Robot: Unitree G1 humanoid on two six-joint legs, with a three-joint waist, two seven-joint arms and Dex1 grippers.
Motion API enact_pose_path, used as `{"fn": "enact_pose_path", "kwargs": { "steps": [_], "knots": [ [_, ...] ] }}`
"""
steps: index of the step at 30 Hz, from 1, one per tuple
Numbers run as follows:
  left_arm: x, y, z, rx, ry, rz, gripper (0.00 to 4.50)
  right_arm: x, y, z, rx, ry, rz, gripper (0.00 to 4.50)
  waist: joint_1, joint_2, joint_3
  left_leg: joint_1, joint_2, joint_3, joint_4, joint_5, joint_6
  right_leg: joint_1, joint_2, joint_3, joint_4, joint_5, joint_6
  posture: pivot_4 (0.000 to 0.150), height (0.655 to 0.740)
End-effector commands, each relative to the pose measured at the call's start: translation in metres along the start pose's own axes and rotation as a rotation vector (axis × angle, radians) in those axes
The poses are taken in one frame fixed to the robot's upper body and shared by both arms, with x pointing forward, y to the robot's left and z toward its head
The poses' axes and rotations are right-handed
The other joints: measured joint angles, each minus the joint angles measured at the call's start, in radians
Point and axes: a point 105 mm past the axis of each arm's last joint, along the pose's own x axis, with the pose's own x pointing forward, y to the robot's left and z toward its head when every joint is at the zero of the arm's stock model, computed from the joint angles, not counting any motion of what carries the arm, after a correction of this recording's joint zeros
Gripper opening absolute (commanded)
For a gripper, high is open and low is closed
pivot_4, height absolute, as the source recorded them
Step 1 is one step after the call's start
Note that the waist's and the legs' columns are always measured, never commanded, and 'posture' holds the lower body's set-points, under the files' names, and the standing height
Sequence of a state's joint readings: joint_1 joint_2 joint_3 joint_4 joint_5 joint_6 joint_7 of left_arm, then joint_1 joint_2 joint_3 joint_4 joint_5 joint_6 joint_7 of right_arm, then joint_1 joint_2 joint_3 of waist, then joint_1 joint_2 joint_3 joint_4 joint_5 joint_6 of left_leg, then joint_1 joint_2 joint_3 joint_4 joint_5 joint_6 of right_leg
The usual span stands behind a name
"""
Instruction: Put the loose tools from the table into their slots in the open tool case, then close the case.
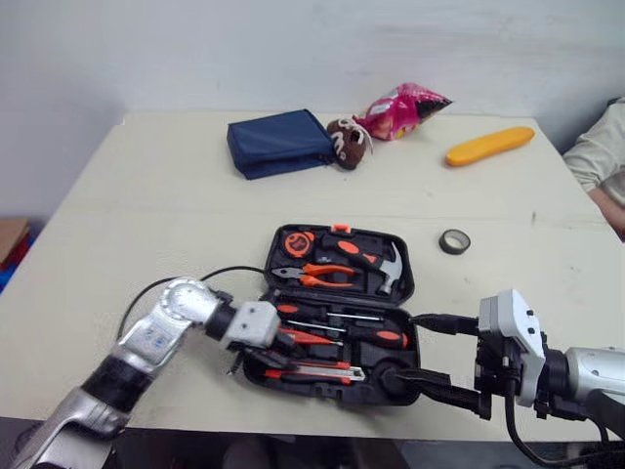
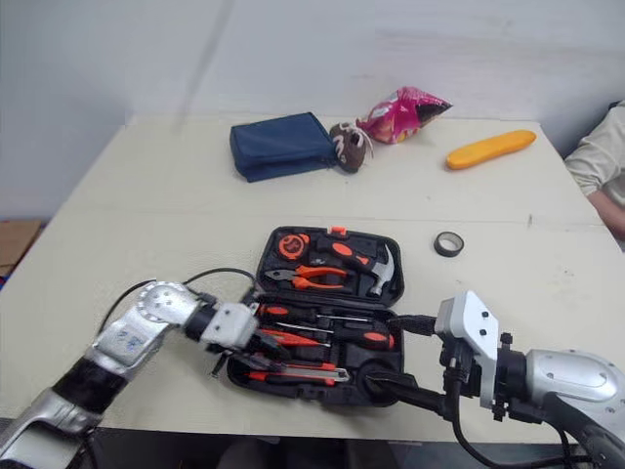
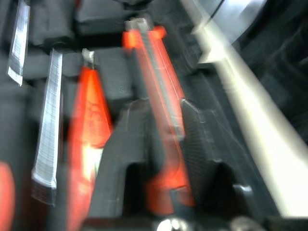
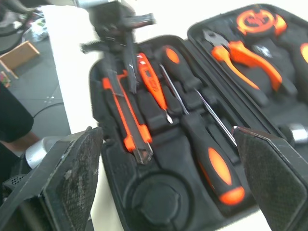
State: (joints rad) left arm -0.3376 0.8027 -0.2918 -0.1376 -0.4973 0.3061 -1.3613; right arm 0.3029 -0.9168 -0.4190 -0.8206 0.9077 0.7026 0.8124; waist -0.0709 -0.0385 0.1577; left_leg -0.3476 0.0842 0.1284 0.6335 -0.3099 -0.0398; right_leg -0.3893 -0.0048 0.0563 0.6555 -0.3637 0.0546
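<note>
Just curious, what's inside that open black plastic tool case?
Orange tape measure, orange-handled pliers, hammer, black-and-orange screwdrivers, orange utility knife. The left gripper hides the near-left slots.

Left end effector (image 1: 252, 360) crowding tool case (image 1: 411, 289) left slots, tape roll (image 1: 454, 241) near lid

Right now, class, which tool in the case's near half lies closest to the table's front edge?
The utility knife, orange and black with a metal tip, sits in the frontmost slot. The screwdrivers all lie behind it.
</note>
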Motion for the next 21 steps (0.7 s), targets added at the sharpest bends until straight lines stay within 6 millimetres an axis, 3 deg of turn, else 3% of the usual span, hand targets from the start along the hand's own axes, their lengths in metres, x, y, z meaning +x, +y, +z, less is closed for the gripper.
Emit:
{"fn": "enact_pose_path", "kwargs": {
  "steps": [1, 5, 10, 12, 14, 18, 21],
  "knots": [
    [-0.024, -0.002, 0.035, -0.077, -0.123, 0.097, 2.90, -0.012, -0.006, 0.014, 0.005, -0.078, -0.064, 4.50, 0.008, 0.001, 0.002, -0.006, 0.000, -0.001, 0.003, 0.000, 0.000, -0.004, 0.000, 0.000, 0.001, 0.000, 0.001, 0.150, 0.7400],
    [-0.077, 0.016, 0.054, -0.220, -0.303, 0.473, 4.47, -0.049, -0.034, 0.013, 0.036, -0.101, -0.280, 4.50, 0.018, 0.004, 0.006, -0.009, -0.002, -0.001, 0.004, -0.003, 0.004, -0.005, -0.003, 0.000, -0.002, -0.002, 0.003, 0.150, 0.7400],
    [-0.126, 0.023, 0.038, -0.273, -0.311, 0.796, 4.47, -0.085, -0.053, -0.001, 0.059, -0.071, -0.440, 4.50, 0.021, 0.004, 0.007, -0.010, -0.003, -0.002, 0.004, -0.005, 0.005, -0.004, -0.003, 0.000, -0.006, -0.002, 0.004, 0.150, 0.7400],
    [-0.158, 0.024, 0.028, -0.307, -0.349, 0.984, 4.47, -0.111, -0.066, -0.011, 0.083, -0.061, -0.566, 4.50, 0.020, 0.003, 0.007, -0.010, -0.003, -0.002, 0.004, -0.005, 0.005, -0.004, -0.003, 0.000, -0.006, -0.002, 0.004, 0.150, 0.7400],
    [-0.177, 0.022, 0.022, -0.324, -0.368, 1.094, 4.47, -0.130, -0.075, -0.019, 0.101, -0.057, -0.653, 4.50, 0.018, 0.002, 0.009, -0.009, -0.003, -0.002, 0.004, -0.005, 0.005, -0.004, -0.003, 0.000, -0.006, -0.002, 0.004, 0.150, 0.7400],
    [-0.185, 0.014, 0.016, -0.313, -0.326, 1.146, 4.47, -0.158, -0.084, -0.035, 0.135, -0.060, -0.768, 4.50, 0.017, 0.002, 0.009, -0.008, -0.004, 0.000, 0.003, -0.005, 0.005, -0.003, -0.003, 0.000, -0.006, -0.002, 0.003, 0.150, 0.7400],
    [-0.183, 0.014, 0.019, -0.299, -0.318, 1.145, 4.47, -0.162, -0.086, -0.038, 0.138, -0.072, -0.782, 4.50, 0.017, 0.002, 0.009, -0.008, -0.004, 0.000, 0.003, -0.005, 0.004, -0.003, -0.003, 0.000, -0.006, -0.002, 0.003, 0.150, 0.7400]
  ]
}}
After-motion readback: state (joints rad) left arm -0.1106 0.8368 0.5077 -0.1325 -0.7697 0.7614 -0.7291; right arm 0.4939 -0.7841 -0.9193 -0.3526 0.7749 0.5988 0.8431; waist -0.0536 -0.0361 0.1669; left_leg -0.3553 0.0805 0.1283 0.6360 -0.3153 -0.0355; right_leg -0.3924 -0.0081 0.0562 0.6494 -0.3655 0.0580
